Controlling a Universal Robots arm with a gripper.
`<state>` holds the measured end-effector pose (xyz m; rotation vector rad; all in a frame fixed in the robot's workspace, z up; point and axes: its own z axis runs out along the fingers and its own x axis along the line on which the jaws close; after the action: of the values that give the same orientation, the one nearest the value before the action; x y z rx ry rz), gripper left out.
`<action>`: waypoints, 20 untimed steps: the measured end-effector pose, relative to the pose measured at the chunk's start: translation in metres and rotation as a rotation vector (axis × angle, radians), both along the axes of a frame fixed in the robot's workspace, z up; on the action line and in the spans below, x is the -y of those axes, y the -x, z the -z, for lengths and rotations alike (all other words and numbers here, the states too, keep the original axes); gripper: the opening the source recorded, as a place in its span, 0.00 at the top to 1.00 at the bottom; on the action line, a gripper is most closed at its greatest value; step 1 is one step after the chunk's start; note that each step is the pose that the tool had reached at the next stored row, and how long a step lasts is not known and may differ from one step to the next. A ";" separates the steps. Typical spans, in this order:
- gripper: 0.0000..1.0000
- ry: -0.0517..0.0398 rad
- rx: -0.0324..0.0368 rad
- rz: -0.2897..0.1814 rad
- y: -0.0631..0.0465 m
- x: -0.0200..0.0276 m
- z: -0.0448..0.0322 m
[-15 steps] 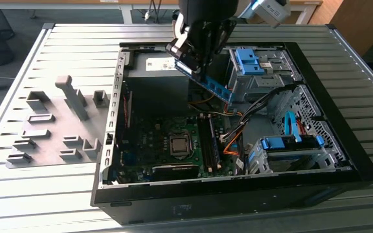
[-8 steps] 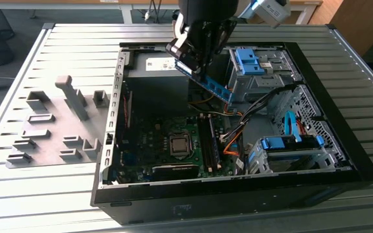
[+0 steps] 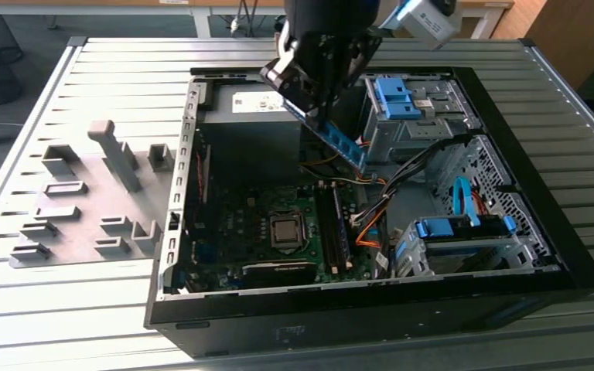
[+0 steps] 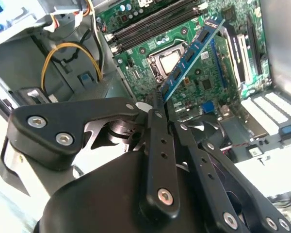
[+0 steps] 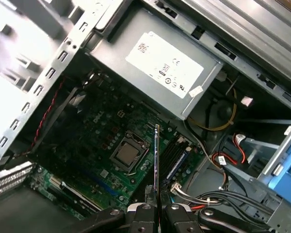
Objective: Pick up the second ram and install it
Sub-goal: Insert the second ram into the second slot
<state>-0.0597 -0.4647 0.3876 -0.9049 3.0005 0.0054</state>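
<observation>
**Above the open computer case: gripper carrying the memory stick**

Over the case's far half, the gripper (image 3: 323, 116) pinches the second ram (image 3: 340, 143) near its middle; the stick hangs tilted above the motherboard (image 3: 266, 224), clear of its slots. In the second wrist view the fingers (image 4: 157, 116) press on the blue-green stick (image 4: 191, 53).

Risk, as a judgement: the tilt could make the stick meet its slot crooked, or brush the orange cables (image 3: 370, 224) just beside.

The case (image 3: 380, 301) lies open on a ribbed metal table (image 3: 49, 309); grey fixture blocks (image 3: 90, 201) sit near its edge at the exterior view's left. Floor and furniture lie beyond.
</observation>
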 end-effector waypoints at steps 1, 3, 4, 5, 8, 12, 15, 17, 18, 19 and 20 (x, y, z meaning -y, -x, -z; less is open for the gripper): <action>0.86 0.0002 0.0000 0.018 0.000 0.0000 0.0001; 0.86 0.0005 0.0000 0.053 0.000 0.0000 0.0003; 0.86 0.0006 0.0000 0.071 0.000 0.0000 0.0005; 0.86 0.0008 0.0000 0.089 0.000 0.0000 0.0006; 0.86 0.0011 0.0000 0.144 0.000 0.0000 0.0011; 0.86 0.0018 0.0000 0.215 0.000 0.0000 0.0017; 0.86 0.0022 0.0000 0.271 0.000 0.0000 0.0022; 0.86 0.0025 0.0000 0.306 0.000 0.0000 0.0025; 0.86 0.0027 0.0000 0.325 0.000 0.0000 0.0026; 0.86 0.0028 0.0000 0.342 0.000 0.0000 0.0028; 0.86 0.0030 0.0000 0.362 0.000 0.0000 0.0030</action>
<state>-0.0597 -0.4647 0.3846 -0.3497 3.1148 -0.0012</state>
